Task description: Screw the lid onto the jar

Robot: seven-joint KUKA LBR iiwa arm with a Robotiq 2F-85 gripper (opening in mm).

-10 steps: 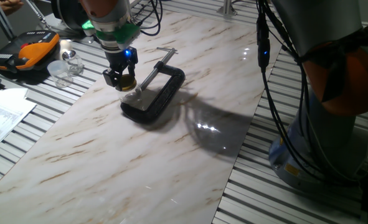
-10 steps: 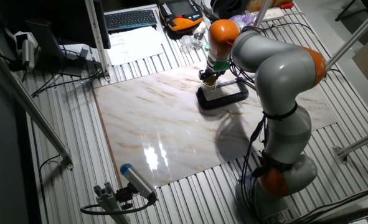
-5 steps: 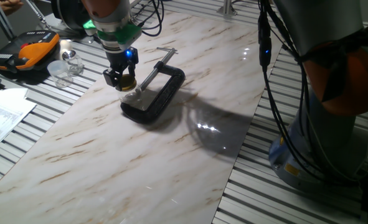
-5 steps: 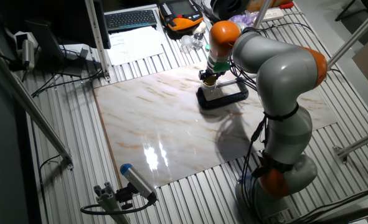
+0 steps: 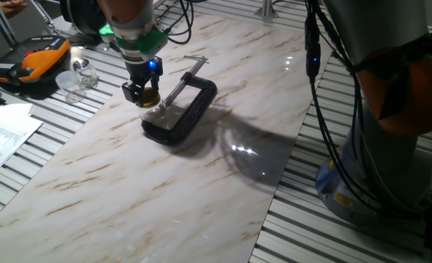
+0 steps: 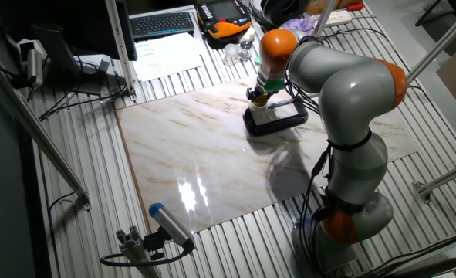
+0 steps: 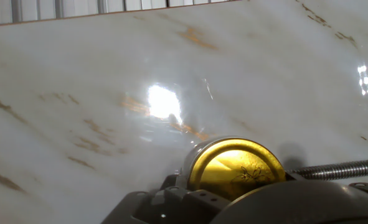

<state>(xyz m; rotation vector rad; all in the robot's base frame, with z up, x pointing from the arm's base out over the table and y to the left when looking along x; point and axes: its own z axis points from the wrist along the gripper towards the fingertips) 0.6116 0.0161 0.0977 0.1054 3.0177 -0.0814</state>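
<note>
Compare this moment with the pictures from a second ago and half a second ago and you find almost nothing displaced: the gripper [image 5: 149,97] hangs over the same spot, toward the far-left part of the bench [image 5: 201,190], and the arm's pose in the other fixed view matches too. The only hint of change is a slight shift of the wrist above the green ring, which suggests turning in place rather than travel. You can read that as the screwing step being under way, though the frames do not show how far the thread has taken.

The jaws are clamped on the lid [image 5: 150,95], one finger on either side of its gold rim. The lid sits on top of the jar [image 5: 154,112], which stands inside the opening of the black clamp [image 5: 183,113], so the clamp looks to be what keeps the glass from spinning. In the hand view the lid [image 7: 236,165] fills the lower middle, flat and level, with the clamp's threaded screw [image 7: 336,168] just to its right.

Watch for the lid tilting; a cross-threaded start would stall the turn.
</note>
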